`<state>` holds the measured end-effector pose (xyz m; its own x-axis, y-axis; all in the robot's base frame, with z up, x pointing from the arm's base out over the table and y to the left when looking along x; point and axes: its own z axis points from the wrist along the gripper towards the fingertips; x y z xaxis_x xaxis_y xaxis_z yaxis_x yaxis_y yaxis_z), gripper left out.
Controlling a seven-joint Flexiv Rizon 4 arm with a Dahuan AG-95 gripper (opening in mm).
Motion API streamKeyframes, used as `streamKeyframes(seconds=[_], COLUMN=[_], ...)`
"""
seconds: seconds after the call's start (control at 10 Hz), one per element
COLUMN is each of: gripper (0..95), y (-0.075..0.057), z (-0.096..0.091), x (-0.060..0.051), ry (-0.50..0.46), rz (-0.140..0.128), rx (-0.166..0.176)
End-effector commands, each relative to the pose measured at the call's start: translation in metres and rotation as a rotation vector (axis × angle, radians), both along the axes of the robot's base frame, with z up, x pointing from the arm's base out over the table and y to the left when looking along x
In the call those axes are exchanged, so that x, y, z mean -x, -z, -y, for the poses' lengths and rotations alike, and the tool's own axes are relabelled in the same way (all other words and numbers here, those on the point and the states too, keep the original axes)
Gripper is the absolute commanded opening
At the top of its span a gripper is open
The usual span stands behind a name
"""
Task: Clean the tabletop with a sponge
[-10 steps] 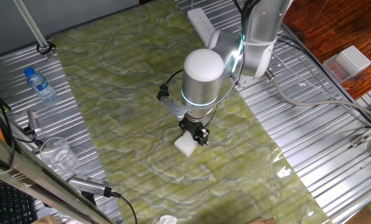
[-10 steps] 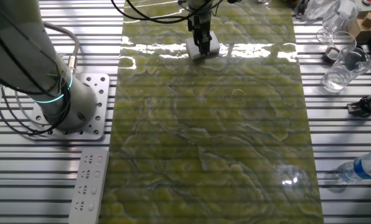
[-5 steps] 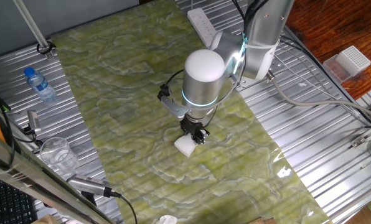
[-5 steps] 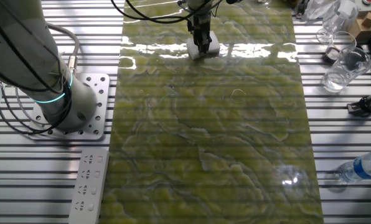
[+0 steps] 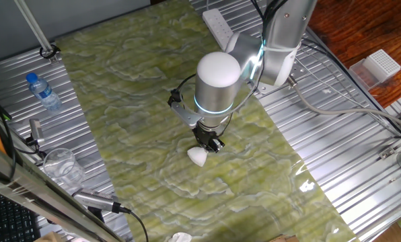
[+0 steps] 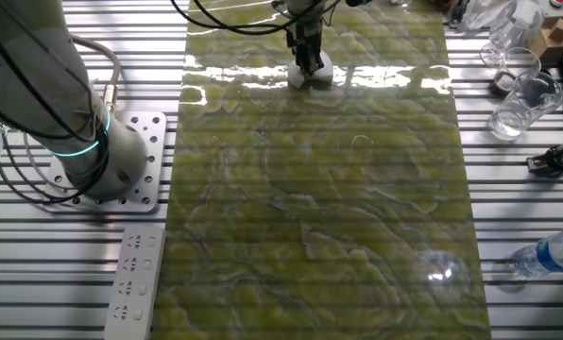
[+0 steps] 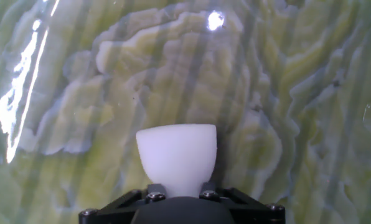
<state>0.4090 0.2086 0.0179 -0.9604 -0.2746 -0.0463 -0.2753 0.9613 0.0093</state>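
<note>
The sponge (image 7: 177, 157) sits pinched in the hand (image 5: 208, 143), its held end squeezed narrow and its free end flaring, low over the middle of the marbled counter (image 5: 140, 101); whether it touches the sheet is hard to tell. To wipe well, it should probably press down evenly and sweep in overlapping passes along the counter. The arm reaches in from the right, wrist pointing straight down.

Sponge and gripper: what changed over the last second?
The gripper closed on the sponge, pinching it from a squarish block into a narrower, cup-like shape, and shifted slightly left in one fixed view. The tabletop, bottle and glasses stayed put.
</note>
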Motion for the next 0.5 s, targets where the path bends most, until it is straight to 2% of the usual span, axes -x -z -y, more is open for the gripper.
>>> streamKeyframes(seconds=[0.1, 0.5], gripper=[0.0, 0.0], y=[0.0013, 0.0036], z=[0.0012, 0.0095], x=[-0.0011, -0.0035], ry=[0.005, -0.023], rz=[0.0, 0.002], rx=[0.003, 0.007])
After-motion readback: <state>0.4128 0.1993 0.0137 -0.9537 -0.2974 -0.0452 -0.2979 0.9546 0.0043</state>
